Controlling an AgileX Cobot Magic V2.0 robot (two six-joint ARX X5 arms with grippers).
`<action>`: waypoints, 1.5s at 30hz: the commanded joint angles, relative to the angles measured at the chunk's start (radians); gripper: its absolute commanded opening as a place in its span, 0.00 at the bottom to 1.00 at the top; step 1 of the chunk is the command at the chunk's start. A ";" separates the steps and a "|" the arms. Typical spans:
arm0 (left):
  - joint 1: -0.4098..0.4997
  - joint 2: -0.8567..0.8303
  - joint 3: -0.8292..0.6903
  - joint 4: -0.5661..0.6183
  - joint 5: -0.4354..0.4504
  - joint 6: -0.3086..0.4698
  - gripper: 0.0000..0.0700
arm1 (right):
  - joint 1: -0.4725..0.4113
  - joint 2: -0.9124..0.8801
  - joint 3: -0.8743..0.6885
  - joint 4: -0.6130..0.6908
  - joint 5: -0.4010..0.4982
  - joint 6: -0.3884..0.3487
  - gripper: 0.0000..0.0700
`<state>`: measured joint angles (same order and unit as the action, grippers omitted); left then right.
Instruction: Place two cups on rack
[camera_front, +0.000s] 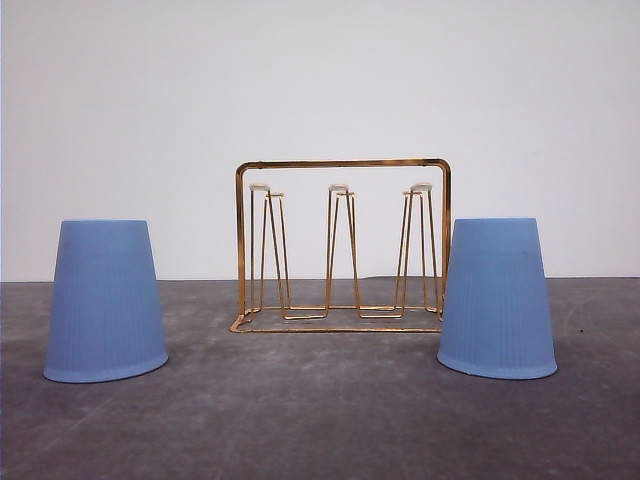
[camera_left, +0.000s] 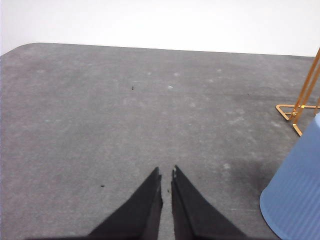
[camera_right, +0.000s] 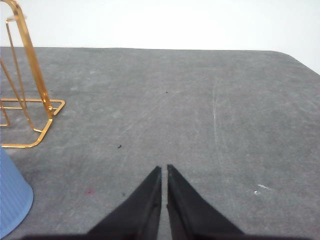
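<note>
Sitting mouth-down on the grey table (camera_front: 320, 420): two blue cups, one to each side of the rack (camera_front: 342, 245), long axes upright, narrow closed ends on top. Standing well apart from the rack's left post, the left cup (camera_front: 105, 300); crowding the right post, the right cup (camera_front: 497, 298), overlapping it in the front view, though touching or merely in front cannot be told. Holding nothing yet, the rack: all three prong pairs bare, white tips (camera_front: 338, 187) pointing up.

Hovering over bare table, the left gripper (camera_left: 166, 175), fingers drawn together to a thin slit, gripping nothing. Showing at the edge of that wrist view, off to the rack-ward side of the fingers, the left cup (camera_left: 295, 192), with a corner of the rack (camera_left: 300, 107) beyond it. Mirroring this, the right gripper (camera_right: 164, 171), likewise pinched nearly shut and empty, with the right cup (camera_right: 12, 197) just entering its view on the rack-ward side and the rack's end frame (camera_right: 30, 85) behind.

Lying nearer each cup, judging by this, the arm on its own side. Probably calling for an inward swing and opened fingers before any grasp, since each cup is sitting beside rather than ahead of its fingertips. Likely needing only a lift and lowering over a prong pair, given the cups already inverted. Risking a nudge of the light wire rack, the right cup's closeness to the post.
</note>
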<state>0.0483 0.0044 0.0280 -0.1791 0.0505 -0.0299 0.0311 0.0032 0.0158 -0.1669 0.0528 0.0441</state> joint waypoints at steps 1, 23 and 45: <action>0.001 0.000 -0.015 -0.007 -0.002 -0.002 0.02 | -0.002 0.000 -0.004 0.013 0.000 -0.004 0.02; 0.001 0.000 -0.015 -0.007 -0.002 -0.002 0.02 | -0.002 0.000 -0.004 0.014 0.061 -0.194 0.02; 0.001 0.000 -0.012 0.070 0.089 -0.197 0.02 | 0.000 0.000 -0.004 0.164 -0.268 0.062 0.02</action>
<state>0.0483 0.0048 0.0280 -0.1239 0.1288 -0.2033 0.0311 0.0033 0.0147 -0.0151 -0.1937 0.0779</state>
